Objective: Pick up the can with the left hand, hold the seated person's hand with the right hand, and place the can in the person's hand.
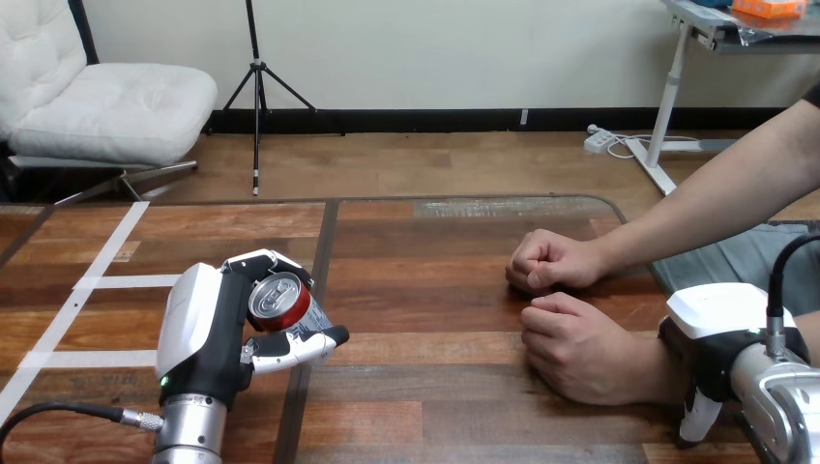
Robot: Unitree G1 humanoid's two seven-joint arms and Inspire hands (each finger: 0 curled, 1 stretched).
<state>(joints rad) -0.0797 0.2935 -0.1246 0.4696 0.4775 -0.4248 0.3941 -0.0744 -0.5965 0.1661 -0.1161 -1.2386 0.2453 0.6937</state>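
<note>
A red can with a silver top sits tilted in my left hand, whose fingers and thumb curl round it just above the table's front left. The person's two hands rest as loose fists on the wooden table at the right: the far hand and the near hand. My right hand sits against the wrist of the near hand at the lower right, its white back facing me. Its contact with the wrist is hidden.
White tape strips cross the table's left part. A dark seam runs front to back beside the can. Bare wood lies between the can and the person's hands.
</note>
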